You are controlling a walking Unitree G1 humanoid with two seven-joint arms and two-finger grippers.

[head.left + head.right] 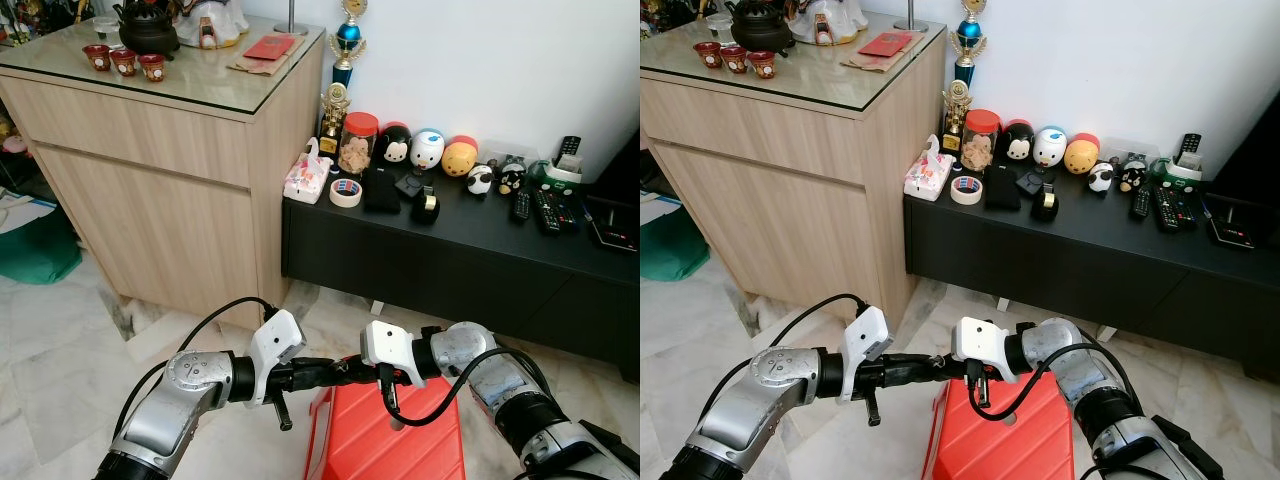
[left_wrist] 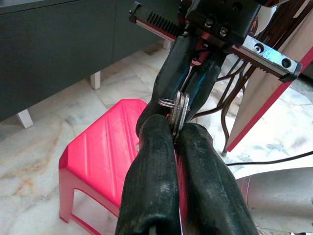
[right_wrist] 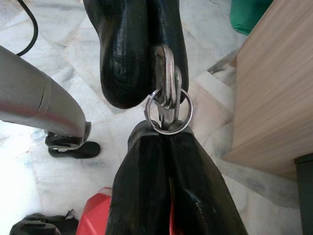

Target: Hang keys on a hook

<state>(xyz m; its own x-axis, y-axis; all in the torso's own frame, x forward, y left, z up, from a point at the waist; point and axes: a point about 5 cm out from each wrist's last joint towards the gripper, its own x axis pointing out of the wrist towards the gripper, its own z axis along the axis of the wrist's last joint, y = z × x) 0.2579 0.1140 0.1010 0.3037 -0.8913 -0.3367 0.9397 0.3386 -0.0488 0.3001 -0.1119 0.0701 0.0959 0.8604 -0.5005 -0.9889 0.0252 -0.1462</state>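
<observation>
Keys (image 3: 168, 105) pinched between both closed tools, left tool (image 2: 175, 128) and right tool (image 3: 164, 128).

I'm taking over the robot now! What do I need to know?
Left gripper: fingers shut on the keys.
Right gripper: fingers also shut on the keys, tip to tip with the left one, so both hold them at once.
This happens low in front of the robot, above a red stool.
Done: keys are picked up.
Left: let one gripper take them alone, find a hook, which I can't spot here, and hang them.
</observation>
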